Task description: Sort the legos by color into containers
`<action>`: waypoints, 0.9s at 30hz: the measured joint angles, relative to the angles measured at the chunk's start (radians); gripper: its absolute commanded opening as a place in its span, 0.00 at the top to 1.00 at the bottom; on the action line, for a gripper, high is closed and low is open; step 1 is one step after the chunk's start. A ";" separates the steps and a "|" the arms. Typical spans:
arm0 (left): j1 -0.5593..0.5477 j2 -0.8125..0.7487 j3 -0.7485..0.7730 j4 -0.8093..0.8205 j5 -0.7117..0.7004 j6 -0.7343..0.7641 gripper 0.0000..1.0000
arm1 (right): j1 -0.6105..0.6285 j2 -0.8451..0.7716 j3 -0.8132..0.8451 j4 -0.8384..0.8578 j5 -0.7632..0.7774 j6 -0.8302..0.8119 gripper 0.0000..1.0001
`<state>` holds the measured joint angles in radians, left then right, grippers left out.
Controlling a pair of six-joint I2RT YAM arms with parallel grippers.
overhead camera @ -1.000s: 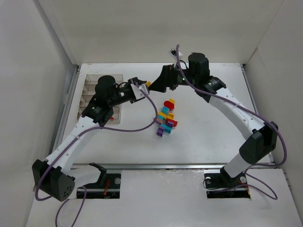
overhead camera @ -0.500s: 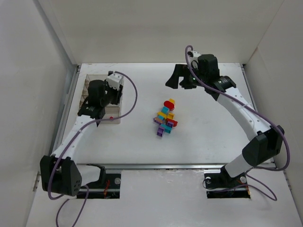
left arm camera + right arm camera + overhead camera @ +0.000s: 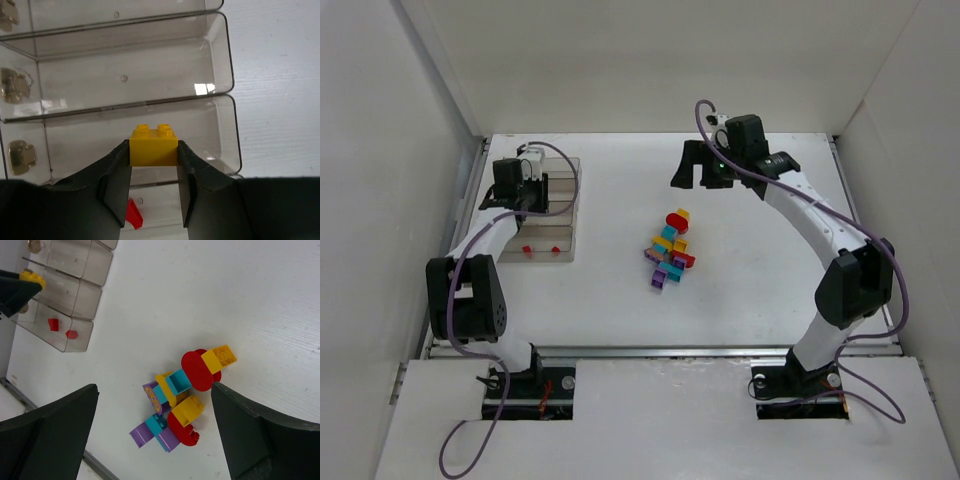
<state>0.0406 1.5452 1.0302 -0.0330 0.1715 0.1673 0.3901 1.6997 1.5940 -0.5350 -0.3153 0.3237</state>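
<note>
My left gripper (image 3: 153,150) is shut on a yellow lego brick (image 3: 153,146) and holds it above the second compartment from the near end of the clear smoke-tinted organizer (image 3: 220,60). In the top view this gripper (image 3: 527,197) is over the organizer (image 3: 565,205). Two red bricks (image 3: 526,247) (image 3: 555,247) lie in the nearest compartment; one shows below my fingers (image 3: 132,212). The remaining legos (image 3: 669,250), red, yellow, teal and purple, lie in a tight pile mid-table. My right gripper (image 3: 695,170) is open and empty, high above and behind the pile (image 3: 185,400).
The organizer's other compartments (image 3: 75,295) look empty. White walls enclose the table on three sides. A metal rail (image 3: 660,350) runs along the near edge.
My left arm has swung left from the table's middle, where both grippers met, to the organizer, carrying the yellow brick. My right gripper drew back to the right and turned.
</note>
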 measured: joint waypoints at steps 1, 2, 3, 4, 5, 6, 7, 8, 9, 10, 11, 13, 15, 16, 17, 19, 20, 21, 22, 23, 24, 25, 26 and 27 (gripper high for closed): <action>0.000 0.020 0.022 -0.004 0.000 -0.001 1.00 | -0.004 0.006 0.005 0.000 0.000 -0.003 0.00; 0.000 0.034 0.041 -0.004 0.000 -0.002 1.00 | -0.005 0.011 0.010 -0.002 -0.001 -0.006 0.00; 0.000 0.046 0.055 -0.005 0.000 -0.002 1.00 | -0.008 0.015 0.014 -0.003 -0.002 -0.007 0.00; 0.002 0.051 0.066 -0.005 0.000 -0.002 0.99 | -0.010 0.018 0.016 -0.004 -0.003 -0.009 0.00; 0.003 0.055 0.071 -0.005 0.000 -0.003 0.96 | -0.012 0.019 0.018 -0.007 -0.004 -0.010 0.00; 0.006 0.056 0.076 -0.006 0.002 -0.003 0.95 | -0.013 0.020 0.021 -0.010 -0.004 -0.011 0.00; 0.010 0.059 0.079 -0.009 0.003 -0.004 0.93 | -0.016 0.021 0.024 -0.011 -0.004 -0.012 0.00; 0.015 0.063 0.082 -0.013 0.004 -0.006 0.93 | -0.017 0.021 0.029 -0.015 -0.003 -0.013 0.00; 0.022 0.070 0.084 -0.018 0.004 -0.008 0.92 | -0.017 0.022 0.033 -0.016 -0.003 -0.014 0.00; 0.027 0.076 0.084 -0.019 0.005 -0.010 0.92 | -0.017 0.022 0.036 -0.016 -0.002 -0.014 0.00; 0.031 0.085 0.084 -0.026 0.006 -0.012 0.92 | -0.017 0.022 0.040 -0.019 -0.002 -0.015 0.00; 0.039 0.103 0.084 -0.043 0.009 -0.012 0.84 | -0.017 0.022 0.048 -0.023 0.004 -0.018 0.00; 0.041 0.117 0.084 -0.052 0.011 -0.012 0.73 | -0.017 0.022 0.055 -0.029 0.008 -0.019 0.00; 0.040 0.121 0.084 -0.054 0.012 -0.012 0.69 | -0.017 0.022 0.058 -0.032 0.012 -0.019 0.00; 0.040 0.122 0.084 -0.055 0.013 -0.012 0.61 | -0.017 0.022 0.062 -0.038 0.014 -0.020 0.00; 0.040 0.122 0.084 -0.054 0.018 -0.012 0.55 | -0.017 0.022 0.069 -0.042 0.018 -0.021 0.00; 0.040 0.122 0.084 -0.054 0.021 -0.013 0.52 | -0.017 0.022 0.072 -0.042 0.020 -0.022 0.00; 0.040 0.122 0.084 -0.055 0.025 -0.011 0.47 | -0.017 0.022 0.074 -0.042 0.021 -0.022 0.00; 0.041 0.122 0.084 -0.055 0.028 -0.009 0.45 | -0.017 0.022 0.074 -0.042 0.021 -0.022 0.00; 0.042 0.122 0.084 -0.055 0.031 -0.011 0.43 | -0.017 0.022 0.075 -0.043 0.021 -0.022 0.00; 0.045 0.122 0.084 -0.055 0.034 -0.011 0.41 | -0.017 0.022 0.075 -0.042 0.021 -0.022 0.00; 0.047 0.122 0.083 -0.055 0.037 -0.012 0.41 | -0.017 0.022 0.075 -0.043 0.022 -0.022 0.00; 0.049 0.122 0.082 -0.055 0.037 -0.013 0.41 | -0.017 0.022 0.075 -0.043 0.024 -0.022 0.00; 0.051 0.122 0.079 -0.054 0.038 -0.012 0.41 | -0.017 0.022 0.075 -0.044 0.025 -0.022 0.00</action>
<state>0.0921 1.6669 1.1091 -0.0872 0.2096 0.1551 0.3733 1.7214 1.6691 -0.5793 -0.2901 0.3019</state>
